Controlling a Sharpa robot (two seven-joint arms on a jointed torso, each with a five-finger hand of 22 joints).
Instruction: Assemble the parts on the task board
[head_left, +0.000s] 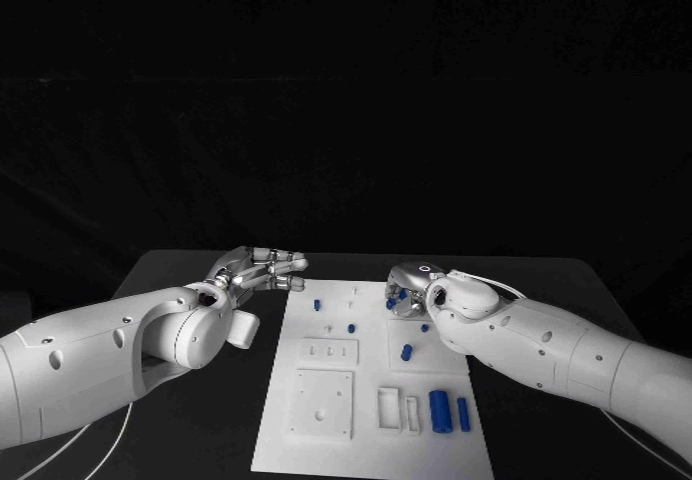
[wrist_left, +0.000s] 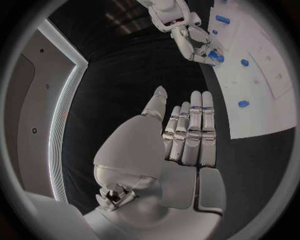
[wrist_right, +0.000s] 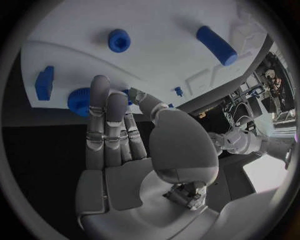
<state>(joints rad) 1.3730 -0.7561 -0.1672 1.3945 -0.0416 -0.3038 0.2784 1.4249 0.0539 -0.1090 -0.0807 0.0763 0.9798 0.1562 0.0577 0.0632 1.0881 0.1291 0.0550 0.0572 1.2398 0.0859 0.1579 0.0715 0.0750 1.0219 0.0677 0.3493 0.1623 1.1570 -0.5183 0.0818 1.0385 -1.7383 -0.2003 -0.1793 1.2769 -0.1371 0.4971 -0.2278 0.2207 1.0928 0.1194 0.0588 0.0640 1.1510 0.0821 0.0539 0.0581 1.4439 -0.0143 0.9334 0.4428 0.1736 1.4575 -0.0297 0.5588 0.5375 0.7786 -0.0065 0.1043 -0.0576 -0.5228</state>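
Observation:
The white task board (head_left: 368, 440) lies in the middle of the black table. My right hand (head_left: 408, 288) hovers over the board's far right part. Its fingers (wrist_right: 106, 120) and thumb close round a blue round part (wrist_right: 78, 100) at the fingertips. My left hand (head_left: 260, 270) stands off the board's far left corner, fingers (wrist_left: 190, 130) straight and apart, holding nothing. Small blue parts (head_left: 408, 351) dot the far half of the board. Two blue cylinders (head_left: 438, 411) lie side by side at the near right.
Rectangular recesses (head_left: 325, 403) are cut into the board's near right half. A blue peg (wrist_right: 217, 45), a blue knob (wrist_right: 119, 40) and a blue block (wrist_right: 44, 82) sit on the board close to my right hand. Black table (head_left: 188, 270) surrounds the board.

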